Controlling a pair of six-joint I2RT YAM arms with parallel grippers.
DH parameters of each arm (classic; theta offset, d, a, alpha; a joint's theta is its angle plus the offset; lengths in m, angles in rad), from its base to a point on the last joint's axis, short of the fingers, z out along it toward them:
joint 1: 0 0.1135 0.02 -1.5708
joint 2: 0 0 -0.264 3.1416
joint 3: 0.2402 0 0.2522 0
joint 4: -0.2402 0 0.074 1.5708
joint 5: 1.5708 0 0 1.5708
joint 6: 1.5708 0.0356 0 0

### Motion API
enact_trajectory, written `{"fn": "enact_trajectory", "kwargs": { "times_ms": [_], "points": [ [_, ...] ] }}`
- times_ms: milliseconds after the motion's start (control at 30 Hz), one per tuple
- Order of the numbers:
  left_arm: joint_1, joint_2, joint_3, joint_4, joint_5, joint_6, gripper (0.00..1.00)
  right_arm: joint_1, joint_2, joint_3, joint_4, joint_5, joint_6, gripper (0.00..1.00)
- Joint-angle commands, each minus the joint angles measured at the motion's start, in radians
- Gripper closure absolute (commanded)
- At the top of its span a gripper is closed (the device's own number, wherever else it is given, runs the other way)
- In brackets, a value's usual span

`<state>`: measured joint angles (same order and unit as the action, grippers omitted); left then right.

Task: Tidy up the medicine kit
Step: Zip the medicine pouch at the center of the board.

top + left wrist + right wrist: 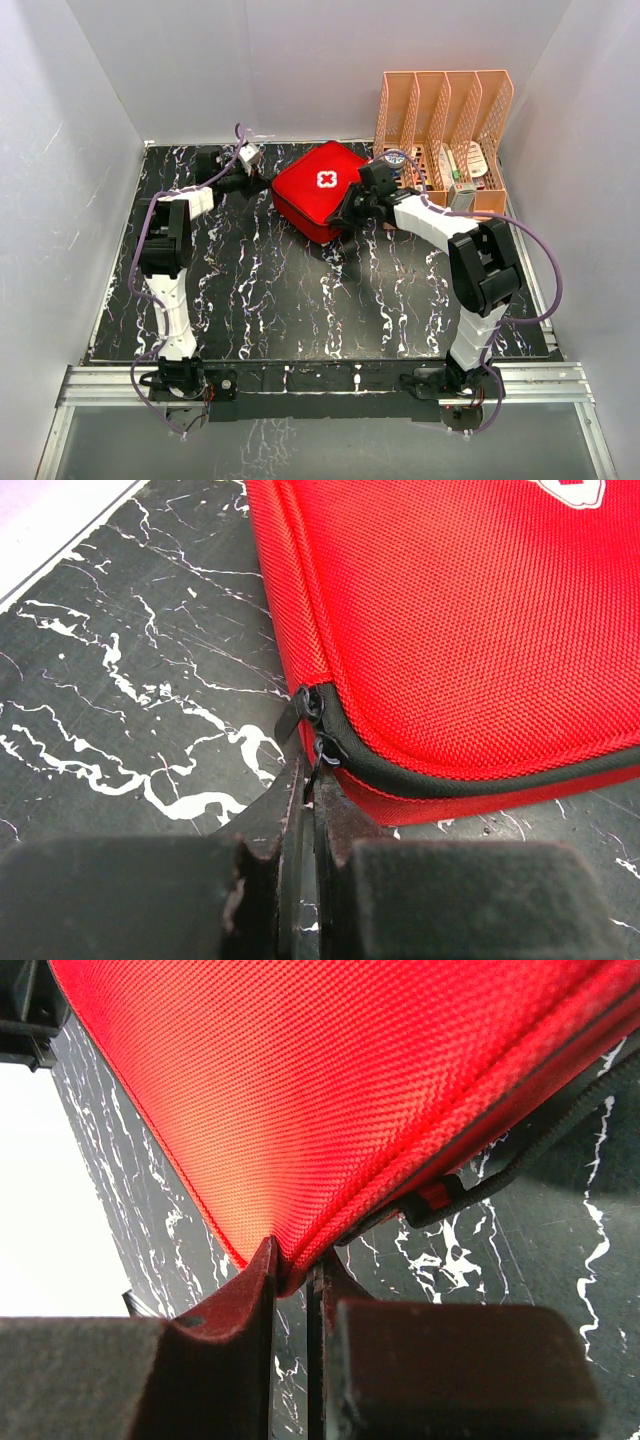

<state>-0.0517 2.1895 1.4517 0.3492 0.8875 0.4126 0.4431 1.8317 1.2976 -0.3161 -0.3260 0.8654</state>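
Right gripper (pixel 292 1275) pinches the medicine kit (pixel 318 192) by a corner, steadying it while left gripper (pixel 308 815) clamps the zip pull (pixel 321 752)

The red medicine kit (pixel 322 188) lies closed, white cross up, toward the back of the black marbled bench (pixel 300 300). The left claw (pixel 262 180) meets its left corner, the right claw (pixel 345 214) its near-right edge. An orange-pink file rack (pixel 445 110) stands to its right.

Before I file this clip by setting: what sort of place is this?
Probably a robot lab booth: plain white walls enclose a black marble-patterned table, with white-and-black arms, left and right, bolted at its near edge.
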Motion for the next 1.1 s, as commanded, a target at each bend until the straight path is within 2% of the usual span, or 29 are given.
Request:
{"fn": "enact_trajectory", "kwargs": {
  "times_ms": [0, 300, 500, 767, 1000, 1033, 1067],
  "points": [
    [0.059, 0.005, 0.106, 0.075, -0.183, 0.045, 1.0, 0.055, -0.074, -0.002, -0.163, -0.085, -0.118, 1.0],
    [0.055, -0.007, 0.113, 0.073, -0.182, 0.046, 1.0, 0.183, -0.006, 0.029, -0.143, -0.114, -0.085, 1.0],
    [0.055, -0.062, 0.041, 0.084, -0.188, 0.066, 1.0, 0.272, 0.049, 0.073, -0.141, -0.135, -0.071, 1.0],
    [0.057, -0.114, -0.047, 0.091, -0.193, 0.079, 1.0, 0.328, 0.1, 0.128, -0.157, -0.153, -0.083, 1.0],
    [0.063, -0.102, -0.031, 0.085, -0.208, 0.086, 1.0, 0.373, 0.162, 0.204, -0.207, -0.183, -0.125, 1.0],
    [0.064, -0.1, -0.026, 0.086, -0.21, 0.084, 1.0, 0.376, 0.167, 0.209, -0.214, -0.181, -0.128, 0.99],
    [0.064, -0.1, -0.025, 0.09, -0.214, 0.081, 1.0, 0.375, 0.168, 0.211, -0.218, -0.176, -0.129, 0.88]
  ]
}}
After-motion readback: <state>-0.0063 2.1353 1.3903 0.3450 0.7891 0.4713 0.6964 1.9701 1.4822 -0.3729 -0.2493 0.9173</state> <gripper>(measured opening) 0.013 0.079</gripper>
